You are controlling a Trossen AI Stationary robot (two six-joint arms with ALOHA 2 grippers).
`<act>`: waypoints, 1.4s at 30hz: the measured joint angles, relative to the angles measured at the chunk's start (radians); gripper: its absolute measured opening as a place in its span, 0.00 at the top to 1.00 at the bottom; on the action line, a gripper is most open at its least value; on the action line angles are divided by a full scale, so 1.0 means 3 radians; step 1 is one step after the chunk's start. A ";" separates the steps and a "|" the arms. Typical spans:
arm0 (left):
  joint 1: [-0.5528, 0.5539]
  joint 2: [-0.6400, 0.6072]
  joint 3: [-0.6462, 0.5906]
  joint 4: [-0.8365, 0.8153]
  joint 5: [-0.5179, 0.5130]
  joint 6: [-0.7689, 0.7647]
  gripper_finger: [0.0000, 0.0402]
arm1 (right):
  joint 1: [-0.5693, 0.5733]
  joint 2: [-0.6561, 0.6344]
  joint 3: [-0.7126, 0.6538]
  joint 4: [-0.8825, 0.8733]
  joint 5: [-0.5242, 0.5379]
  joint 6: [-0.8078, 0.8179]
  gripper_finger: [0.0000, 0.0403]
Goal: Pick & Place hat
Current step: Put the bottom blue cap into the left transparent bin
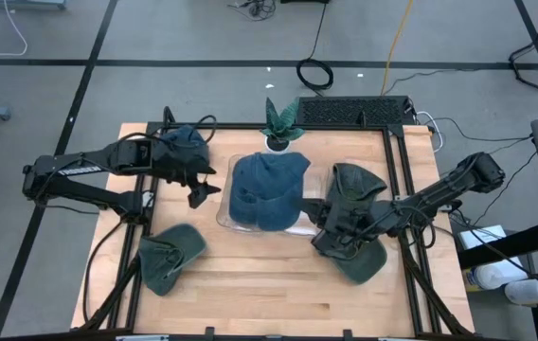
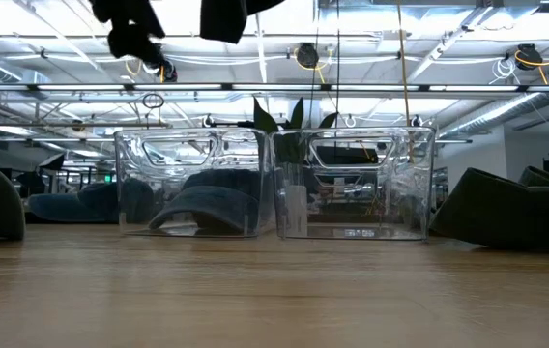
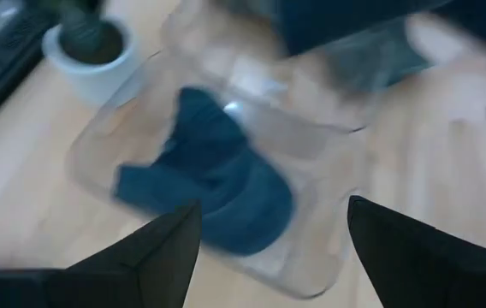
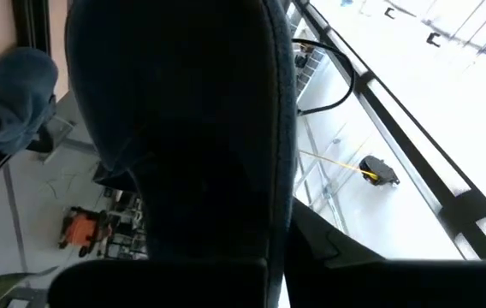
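With its jaws apart over the clear bin [image 1: 226,216] holding a blue hat [image 1: 267,189], the left gripper [image 1: 200,186] carried nothing, while the right gripper [image 1: 331,230] (jaws clamped on another blue hat [image 1: 356,188]) was well above the bin's rim.

Overhead view and table-level view, both on the clear bin [image 1: 267,194].
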State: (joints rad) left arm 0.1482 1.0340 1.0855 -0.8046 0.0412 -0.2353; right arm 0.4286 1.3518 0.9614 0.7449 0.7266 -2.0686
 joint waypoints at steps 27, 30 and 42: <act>0.0000 -0.0111 0.0003 0.1129 0.0260 0.0796 0.27 | 0.0083 0.0000 -0.0349 -0.0001 -0.0426 0.0391 1.00; 0.0000 -0.0111 0.0003 0.1203 0.0350 0.0809 0.27 | 0.0143 0.0000 -0.0351 0.0004 -0.0448 0.0396 1.00; -0.0031 0.0117 -0.0002 0.1350 0.0758 0.0683 0.27 | 0.0200 0.0000 -0.0351 0.0156 -0.0514 0.0383 1.00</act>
State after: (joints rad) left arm 0.1388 1.0690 1.0848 -0.3995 0.2685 -0.0303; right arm 0.4885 1.3518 0.8562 0.7915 0.5724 -1.9537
